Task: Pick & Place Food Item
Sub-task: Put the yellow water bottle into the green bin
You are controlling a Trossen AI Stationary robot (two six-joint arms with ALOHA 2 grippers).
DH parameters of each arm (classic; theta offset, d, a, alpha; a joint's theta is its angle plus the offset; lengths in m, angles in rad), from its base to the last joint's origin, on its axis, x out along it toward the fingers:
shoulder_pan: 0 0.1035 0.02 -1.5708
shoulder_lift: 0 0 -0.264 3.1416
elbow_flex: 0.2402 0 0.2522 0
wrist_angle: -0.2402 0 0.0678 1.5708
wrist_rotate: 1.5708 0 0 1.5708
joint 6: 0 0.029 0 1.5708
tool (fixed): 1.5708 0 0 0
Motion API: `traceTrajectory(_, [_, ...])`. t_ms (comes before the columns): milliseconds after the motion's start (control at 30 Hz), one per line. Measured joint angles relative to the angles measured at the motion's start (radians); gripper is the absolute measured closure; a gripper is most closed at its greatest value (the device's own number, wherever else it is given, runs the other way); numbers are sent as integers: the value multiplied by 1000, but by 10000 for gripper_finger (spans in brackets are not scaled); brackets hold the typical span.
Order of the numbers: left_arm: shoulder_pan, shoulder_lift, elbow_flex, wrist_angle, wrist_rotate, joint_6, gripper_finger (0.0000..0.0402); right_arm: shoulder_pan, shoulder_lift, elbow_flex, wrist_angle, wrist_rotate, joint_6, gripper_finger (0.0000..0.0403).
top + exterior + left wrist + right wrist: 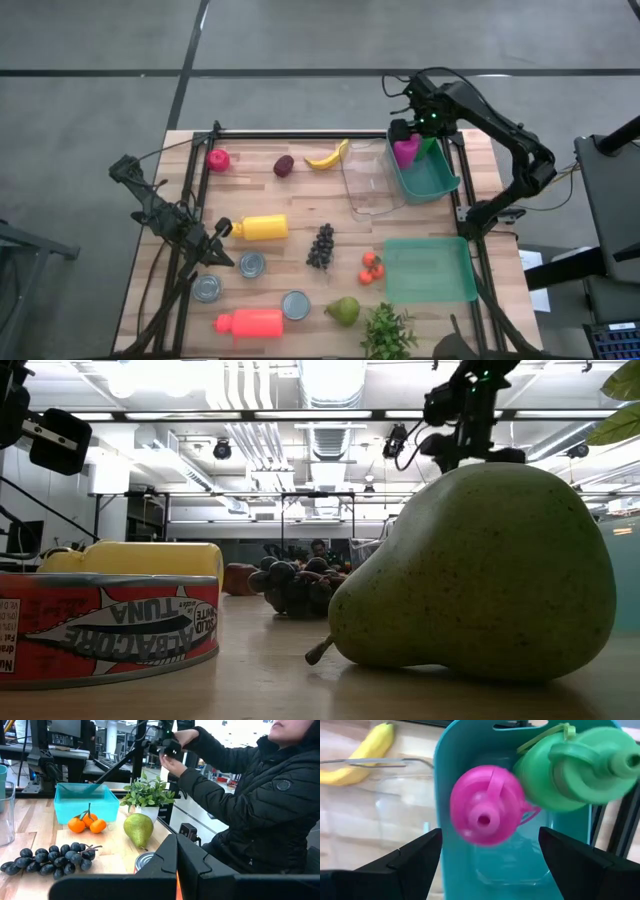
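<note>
My right gripper (490,845) hangs open over the teal bin (436,180) at the table's far right corner, pointing steeply down. Its fingers stand wide on either side above a pink bottle (485,805), which sits cap-up inside the bin beside a green bottle (575,767). Neither finger touches them. Food lies on the table: a banana (328,156), a dark plum (284,165), grapes (320,246), oranges (371,267) and a pear (343,310). My left gripper (176,862) rests shut at the table's left side, pointing level.
A clear container (368,182) stands left of the bin. A teal tray (430,268) lies near right, with a potted plant (388,330) in front. Cans (252,264), a yellow bottle (262,228) and a red bottle (250,322) lie at left. A person (250,795) stands beyond the table.
</note>
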Motion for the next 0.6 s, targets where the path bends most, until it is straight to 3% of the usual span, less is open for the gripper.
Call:
traceTrajectory(233, [0,0,0,0,0,0,402,47,-97,-5,0,-95,131,74])
traceTrajectory(600, [0,0,0,0,0,0,402,345,-158,-19,17,-21,271,74])
